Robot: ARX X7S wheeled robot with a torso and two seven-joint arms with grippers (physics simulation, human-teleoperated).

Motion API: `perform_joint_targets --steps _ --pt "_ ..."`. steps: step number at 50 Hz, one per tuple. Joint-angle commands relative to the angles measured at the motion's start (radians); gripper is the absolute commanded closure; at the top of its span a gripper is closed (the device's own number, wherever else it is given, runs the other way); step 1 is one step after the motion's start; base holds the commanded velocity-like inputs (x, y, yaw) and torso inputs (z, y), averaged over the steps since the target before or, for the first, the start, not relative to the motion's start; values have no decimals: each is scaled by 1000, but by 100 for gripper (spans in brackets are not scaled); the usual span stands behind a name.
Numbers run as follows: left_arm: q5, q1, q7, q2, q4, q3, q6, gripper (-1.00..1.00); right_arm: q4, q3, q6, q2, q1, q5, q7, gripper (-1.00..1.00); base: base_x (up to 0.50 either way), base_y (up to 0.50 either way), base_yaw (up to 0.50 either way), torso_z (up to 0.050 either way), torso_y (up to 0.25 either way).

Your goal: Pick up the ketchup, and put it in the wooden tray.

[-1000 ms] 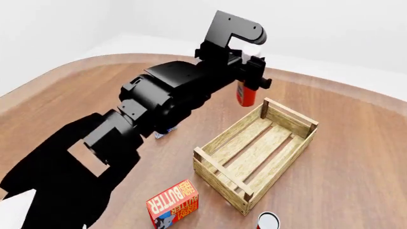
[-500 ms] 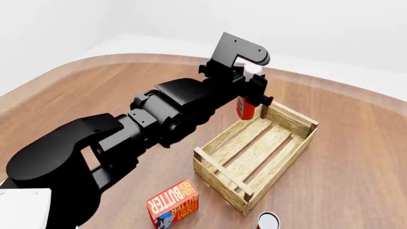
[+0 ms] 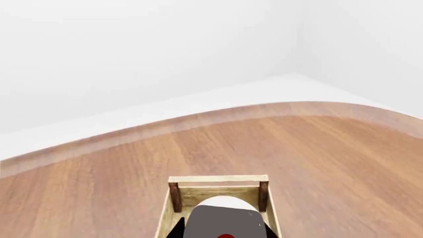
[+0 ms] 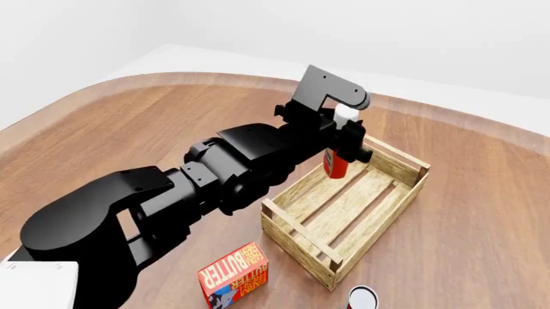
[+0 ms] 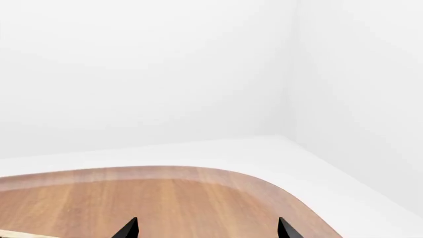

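Since the ketchup (image 4: 337,164) already hangs off the counter (image 4: 129,129) in my left arm's grip, I judge the pick-up done and the placing only partly so. It sits upright, its white cap (image 4: 346,114) near the top of the fingers and its orange-red body showing below them, the lower end dipping toward the far end of the wooden tray (image 4: 297,228). From the head view I read the base as over the slatted bottom, just inside the far wall, though I cannot tell whether it touches the slats. What is left, as I see it, is to lower it until it stands, then open and lift away.

Only a narrow strip of the bottle shows past the black fingers; the pale label is hidden from me. In the left wrist view the cap (image 3: 223,218) fills the lower middle as a pale blurred dome with a sliver of red beneath, the tray's end wall and two corner posts right behind it.

My left gripper (image 4: 341,138) is clamped on the bottle. My right fingers (image 5: 130,229) show only as two dark tips well apart, with nothing between them.

Nearer me lie a butter box (image 4: 234,275) and a red-labelled can (image 4: 362,299), both outside the tray.
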Motion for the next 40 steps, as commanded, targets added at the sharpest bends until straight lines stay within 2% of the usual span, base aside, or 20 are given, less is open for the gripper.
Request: perform_joint_targets --steps 1,17,40 --pt "-2 10 -8 0 4 -11 10 100 0 0 -14 5 -20 -1 12 -100 0 0 0 0 0" --pt "7 11 -24 0 44 -11 9 100 -2 0 -34 6 -38 -5 27 -100 0 0 0 0 -99" --pt "-9 -15 -42 0 67 -10 48 100 -6 2 -55 6 -56 -16 35 -100 -1 0 0 0 -166"
